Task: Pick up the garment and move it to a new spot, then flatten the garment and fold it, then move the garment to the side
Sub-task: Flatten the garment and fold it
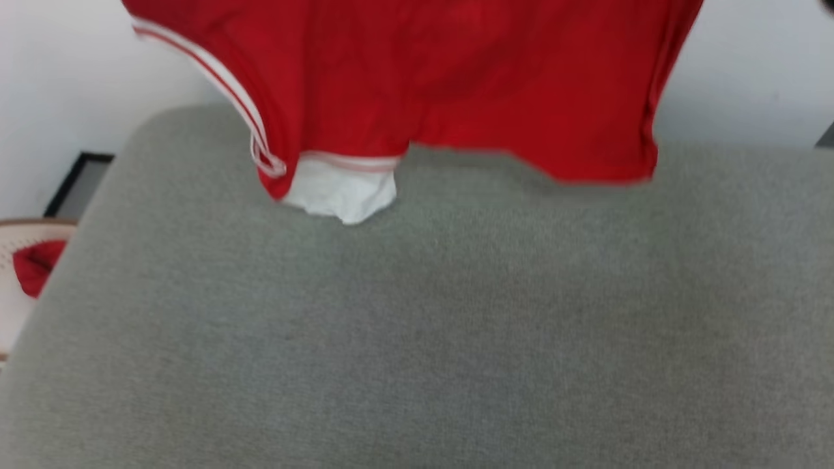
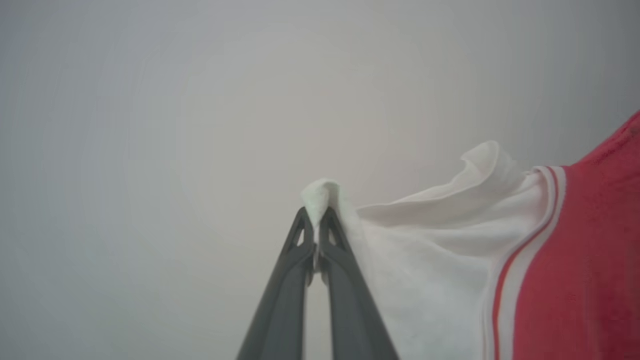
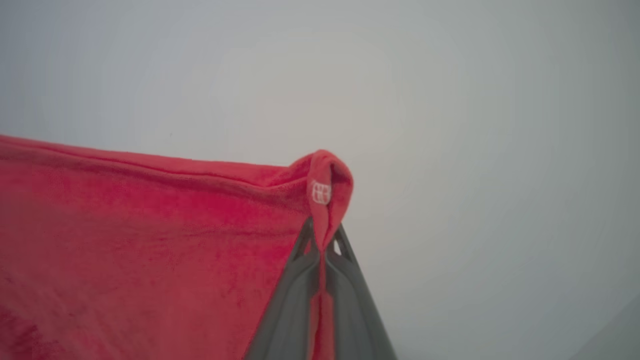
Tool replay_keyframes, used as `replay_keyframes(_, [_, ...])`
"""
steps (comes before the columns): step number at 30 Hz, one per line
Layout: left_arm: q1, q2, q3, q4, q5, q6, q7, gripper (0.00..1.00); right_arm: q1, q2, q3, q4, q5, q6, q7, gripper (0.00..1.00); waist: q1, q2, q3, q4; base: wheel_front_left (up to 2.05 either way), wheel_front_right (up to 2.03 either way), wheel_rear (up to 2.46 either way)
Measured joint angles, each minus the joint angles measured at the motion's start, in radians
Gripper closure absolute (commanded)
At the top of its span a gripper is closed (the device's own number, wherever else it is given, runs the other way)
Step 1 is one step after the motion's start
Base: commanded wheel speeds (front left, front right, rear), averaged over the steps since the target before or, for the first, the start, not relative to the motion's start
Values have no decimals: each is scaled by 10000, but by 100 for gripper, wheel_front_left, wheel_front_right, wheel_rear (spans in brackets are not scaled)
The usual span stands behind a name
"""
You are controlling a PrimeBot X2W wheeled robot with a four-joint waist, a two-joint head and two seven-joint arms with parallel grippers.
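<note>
Left edge: pale basket (image 1: 14, 242) with a small red cloth bundle (image 1: 36, 266) in it, beside the grey padded surface (image 1: 417, 326). A dark-framed panel (image 1: 78, 182) sits just beyond the basket. Garment (image 1: 456, 78) hangs spread over the surface's far part, white sleeve panel lowest; can't tell if it touches. Near part of the surface is bare grey. Left gripper (image 2: 316, 220) is clamped on the white sleeve edge, right gripper (image 3: 322, 240) on a red corner with a small white tag.
</note>
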Motion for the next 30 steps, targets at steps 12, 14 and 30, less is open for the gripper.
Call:
replay_keyframes(12, [-3117, 75, 380, 1122, 1057, 176, -997, 100, -2033, 270, -100, 207, -1856, 0, -2800, 100, 0, 0, 2424, -387, 0, 0, 0])
replay_keyframes(14, [-3644, 65, 713, 857, 1294, 257, -997, 100, -2305, 205, -307, 209, -2197, 0, -3037, 100, 0, 0, 2894, -454, 0, 0, 0])
replay_keyframes(30, [-2354, -481, 4550, -1521, 3576, 512, -1035, 100, -2133, 278, -2531, 236, -5695, 0, -3338, 100, 1, 0, 6299, -565, 0, 0, 0])
